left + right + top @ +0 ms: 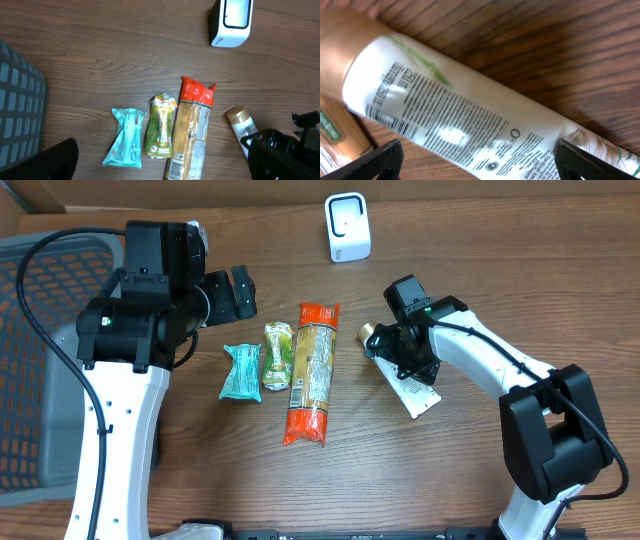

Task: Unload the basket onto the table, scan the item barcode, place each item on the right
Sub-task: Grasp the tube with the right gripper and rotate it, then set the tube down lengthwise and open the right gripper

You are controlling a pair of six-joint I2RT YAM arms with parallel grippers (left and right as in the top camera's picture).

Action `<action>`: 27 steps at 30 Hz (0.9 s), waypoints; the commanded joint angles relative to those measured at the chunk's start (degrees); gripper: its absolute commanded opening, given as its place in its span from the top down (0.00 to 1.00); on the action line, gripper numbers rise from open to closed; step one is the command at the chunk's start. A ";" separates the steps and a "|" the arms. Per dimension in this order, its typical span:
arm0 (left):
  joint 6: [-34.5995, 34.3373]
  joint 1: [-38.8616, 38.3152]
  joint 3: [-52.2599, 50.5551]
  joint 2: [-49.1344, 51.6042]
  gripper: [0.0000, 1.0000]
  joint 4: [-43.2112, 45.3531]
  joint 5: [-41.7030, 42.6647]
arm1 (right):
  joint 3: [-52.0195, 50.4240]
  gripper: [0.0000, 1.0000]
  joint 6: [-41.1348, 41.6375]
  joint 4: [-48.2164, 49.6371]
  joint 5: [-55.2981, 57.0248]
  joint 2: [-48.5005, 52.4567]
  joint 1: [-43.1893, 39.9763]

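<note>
Wide wooden counter (450, 480) under both arms, and a big grey mesh basket (25, 330) sits off its left edge. The left arm is up beside that basket, its pincer (232, 292) spread wide and holding nothing, hanging above the counter just up and left of the row of packets.

Over on the right, the right pincer (408, 363) is low over the white tube (420, 395). From the right wrist camera the two dark fingers (380, 160) stand far apart at the bottom corners, so it's open. The tube lies flat on the wood between them, not clamped. Its printed face is up, its gold cap points up and left toward the packets, and its flat tail runs down and right.

Centre of the counter, the long pasta pack (312, 375) with orange ends lies lengthwise, just left of the tube's cap. The white scanner (347, 227) stands upright at the far edge, well apart from the tube. Beside the pasta sits the green packet (277, 357), touching or nearly so. Last, the small teal packet (241, 372) lies just left of that.
</note>
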 commanded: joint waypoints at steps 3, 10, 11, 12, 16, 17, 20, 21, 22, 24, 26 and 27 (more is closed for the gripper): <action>0.66 -0.09 0.55 0.17 0.00 -0.15 0.42 | 5.60 0.01 -29.05 -7.15 -3.32 -1.84 -0.68; 0.66 -0.09 0.55 0.17 0.00 -0.15 0.42 | 5.35 0.00 -56.46 -8.52 -2.49 -2.40 -0.98; 0.66 -0.09 0.55 0.17 0.00 -0.15 0.42 | 4.63 0.01 -57.86 -7.21 -2.60 -2.40 -0.98; 0.66 -0.09 0.55 0.17 0.00 -0.15 0.42 | 3.98 0.02 -58.60 -6.01 -2.67 -2.40 -0.98; 0.66 -0.09 0.55 0.17 0.00 -0.15 0.42 | 0.70 0.13 -62.60 -2.36 -2.89 -2.40 -1.05; 0.66 -0.09 0.55 0.17 0.00 -0.15 0.42 | 0.04 0.18 -63.76 -2.16 -2.86 -2.40 -1.22; 0.66 -0.09 0.55 0.17 0.01 -0.15 0.42 | -1.73 0.20 -65.02 -1.77 -2.89 -2.40 -2.82; 0.66 -0.09 0.55 0.17 0.01 -0.15 0.42 | -2.14 0.20 -65.02 -1.75 -2.91 -2.40 -3.56; 0.66 -0.09 0.55 0.17 0.00 -0.15 0.42 | -2.56 0.20 -65.00 -1.92 -3.30 -2.40 -4.66; 0.66 -0.09 0.55 0.17 0.01 -0.15 0.42 | -2.93 0.21 -65.00 -2.67 -5.55 -2.40 -6.86; 0.66 -0.09 0.55 0.17 0.01 -0.15 0.42 | -3.15 0.20 -65.02 -3.34 -9.79 -2.40 -9.40; 0.66 -0.09 0.55 0.17 0.00 -0.15 0.42 | -3.19 0.20 -65.09 -3.72 -12.70 -2.40 -10.75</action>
